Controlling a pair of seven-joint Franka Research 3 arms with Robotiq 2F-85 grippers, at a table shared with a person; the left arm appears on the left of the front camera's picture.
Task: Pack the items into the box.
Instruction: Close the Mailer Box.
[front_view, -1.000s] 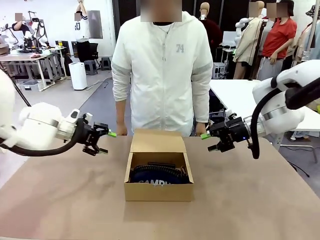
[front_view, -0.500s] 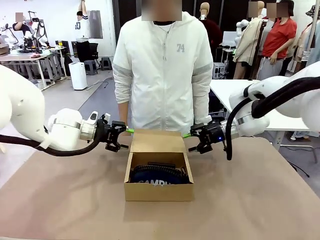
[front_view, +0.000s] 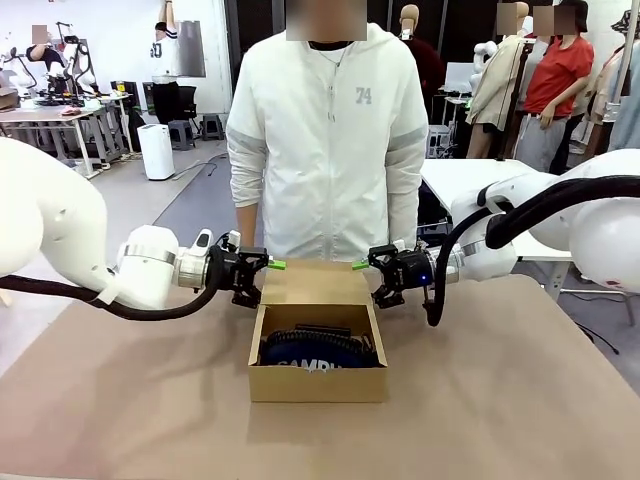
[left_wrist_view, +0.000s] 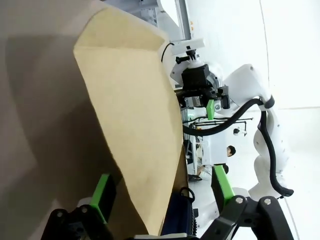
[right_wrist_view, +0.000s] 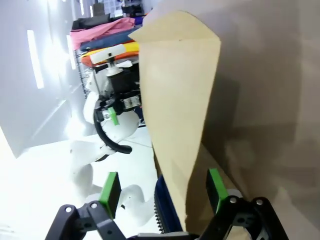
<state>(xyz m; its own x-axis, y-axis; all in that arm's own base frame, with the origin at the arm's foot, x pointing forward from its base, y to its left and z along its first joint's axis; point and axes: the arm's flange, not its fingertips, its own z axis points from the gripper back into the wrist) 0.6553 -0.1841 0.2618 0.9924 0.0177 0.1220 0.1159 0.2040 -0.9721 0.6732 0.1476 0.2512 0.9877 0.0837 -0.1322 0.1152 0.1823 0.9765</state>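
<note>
On the brown table sits the open cardboard box, its lid flap standing up at the far side. Inside lies the navy pouch with white lettering, with a black object behind it, too hidden to name. Left gripper is at the flap's left edge, right gripper at its right edge; both have their fingers spread, and each wrist view shows the flap's edge between the green pads, not pinched. A person in a white jacket stands behind the box
</note>
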